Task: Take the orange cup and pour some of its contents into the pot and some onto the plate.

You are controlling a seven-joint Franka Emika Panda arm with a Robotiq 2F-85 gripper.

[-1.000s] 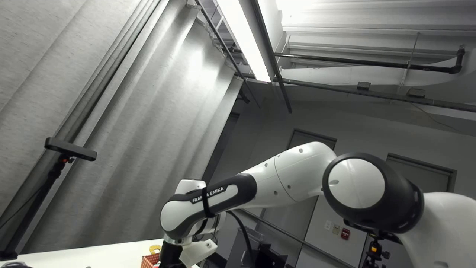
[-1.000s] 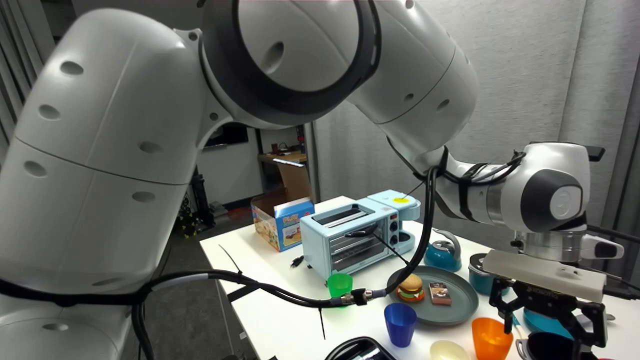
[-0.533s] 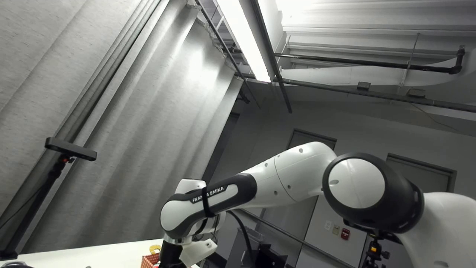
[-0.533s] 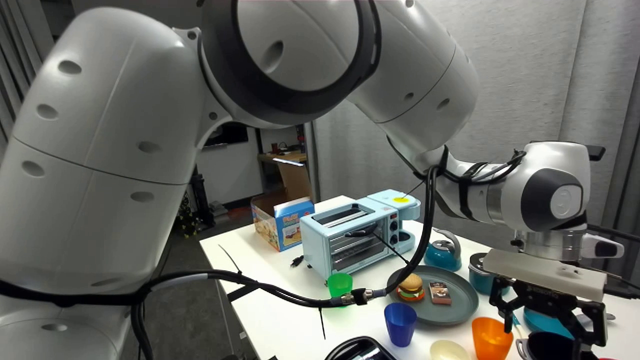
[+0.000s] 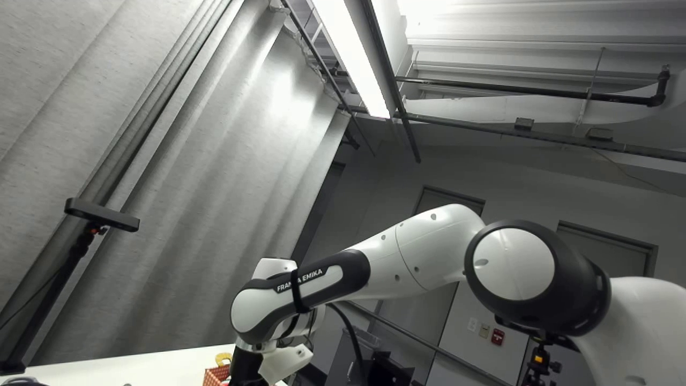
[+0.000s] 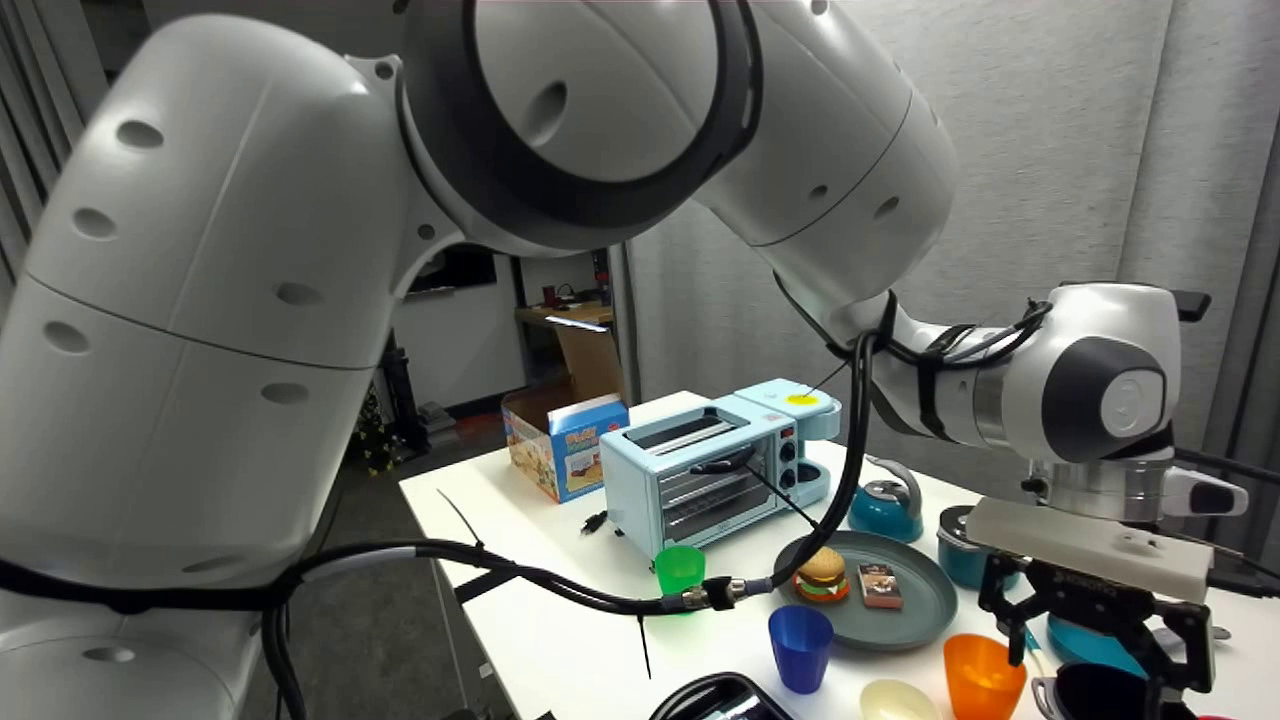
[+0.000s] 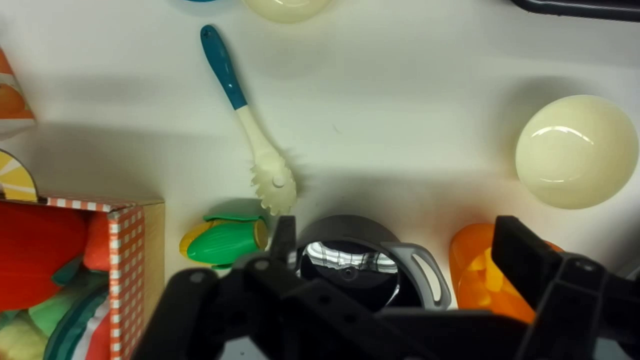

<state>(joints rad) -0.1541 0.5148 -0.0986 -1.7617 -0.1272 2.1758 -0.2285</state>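
Mostly, the danger sits in the grasp. The gripper (image 7: 395, 227) has its fingers spread wide with nothing between them held, and in the wrist view that gap lies largely over the black pot (image 7: 345, 227) rather than the orange cup (image 6: 985, 675), which stands upright at the lower right of the wrist view and at the bottom right of an exterior view. One finger (image 7: 522, 255) overlaps the cup in the wrist view; whether they touch I cannot tell. Coming straight down could land that fingertip on the cup's rim and tip it, spilling the yellow pieces (image 7: 492, 272) inside. Closing from here would probably catch the pot's grey handle (image 7: 403, 251), which is just beside the cup and leaves little room for a finger; the pot might then be dragged along. A sideways shift made too low could nudge the cream bowl (image 7: 575, 150) at the right of the wrist view.

Pouring may go wrong too: loose pieces can tumble out all at once, leaving none for the grey plate (image 6: 925, 605). Since a toy hamburger (image 6: 822, 577) and a small box (image 6: 880, 587) sit on it, pieces could bounce off. A low carry might also clip the blue tumbler (image 6: 801, 652) near the plate's edge.
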